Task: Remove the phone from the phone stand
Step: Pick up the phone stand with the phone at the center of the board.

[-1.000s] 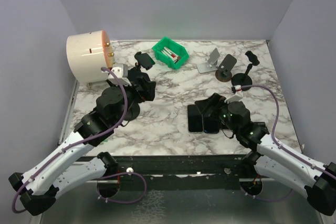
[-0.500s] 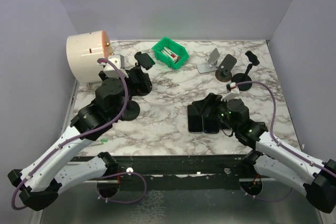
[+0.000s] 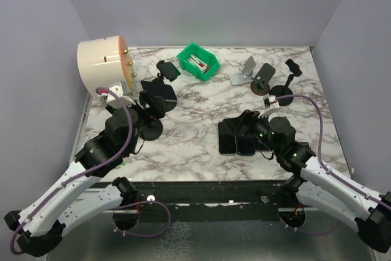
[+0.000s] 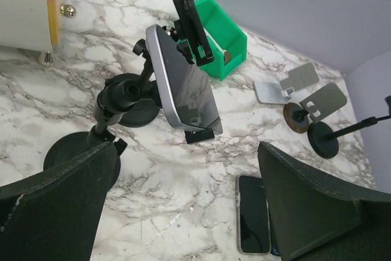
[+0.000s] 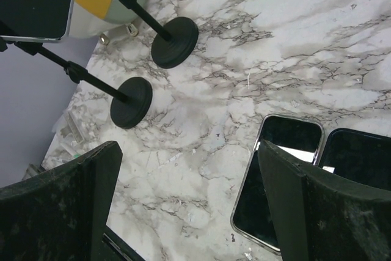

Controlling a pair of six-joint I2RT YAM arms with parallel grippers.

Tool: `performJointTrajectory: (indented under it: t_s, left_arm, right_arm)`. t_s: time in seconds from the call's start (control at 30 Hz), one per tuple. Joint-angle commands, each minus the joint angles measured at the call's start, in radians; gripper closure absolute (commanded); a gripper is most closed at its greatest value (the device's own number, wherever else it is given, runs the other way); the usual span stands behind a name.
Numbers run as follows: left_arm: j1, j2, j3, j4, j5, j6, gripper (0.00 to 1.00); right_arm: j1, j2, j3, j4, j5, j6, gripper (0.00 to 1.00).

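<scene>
1. The counter (image 3: 201,105) carries everything here. The cream drum (image 3: 101,65) sits at its far left, close behind my working spot. I judge it best to come in from the near side and not swing wide to the left.
2. The stand (image 4: 122,97) rises on a leaning rod from a round base (image 4: 67,148) on the left part of the counter. It looks light. I would pull in line with the holder and not sideways, because a sideways tug could tip it.
3. The phone (image 4: 186,84) is clamped on that stand, tilted and held well off the counter. I would pinch its two long edges near one end, where nothing covers them.
4. My left claw (image 4: 186,151) is released and empty, with its fingers spread wide. It sits on the near side of the stand, apart from the phone. Half a second ago it was pressed in by the holder and hid the phone from the overhead camera. It has since drawn back to the near left, and the phone shows plainly.
5. My right claw (image 5: 188,148) is also spread and empty. It hangs over two spare phones (image 5: 278,175) lying flat on the counter, and it has barely shifted.
6. The clip (image 4: 198,136) grips the phone's two long edges across its middle. I judge the phone must be eased out of it, not yanked.
</scene>
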Motion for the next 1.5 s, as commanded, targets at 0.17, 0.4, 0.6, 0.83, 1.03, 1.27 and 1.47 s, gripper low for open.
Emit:
performJointTrajectory:
  t_s: [0.17,0.4,0.6,0.83,1.03,1.27,1.47]
  left_arm:
    - [-0.002,0.047,-0.081,0.208,-0.056,0.005,0.12]
    - [-0.001,0.016,-0.141,0.32,-0.116,0.014,0.33]
    - [-0.001,0.031,-0.154,0.359,-0.139,0.036,0.4]
    - [0.0,0.058,-0.159,0.407,-0.145,0.067,0.57]
    - [0.0,0.072,-0.167,0.413,-0.154,0.077,0.61]
    - [0.0,0.054,-0.2,0.432,-0.157,0.102,0.69]
    - [0.0,0.002,-0.22,0.448,-0.124,0.154,0.75]
  right_arm:
    - [0.0,-0.03,0.009,0.025,-0.024,-0.016,0.05]
    - [0.001,-0.052,0.014,0.004,-0.023,-0.02,0.05]
    - [0.0,-0.053,0.006,-0.003,-0.011,-0.017,0.05]
    - [0.0,-0.08,0.002,-0.015,-0.009,-0.017,0.06]
    - [0.001,-0.106,0.014,-0.043,-0.006,-0.029,0.06]
    - [0.001,-0.128,0.014,-0.071,-0.005,-0.031,0.06]
    - [0.001,-0.14,0.014,-0.075,-0.006,-0.041,0.06]
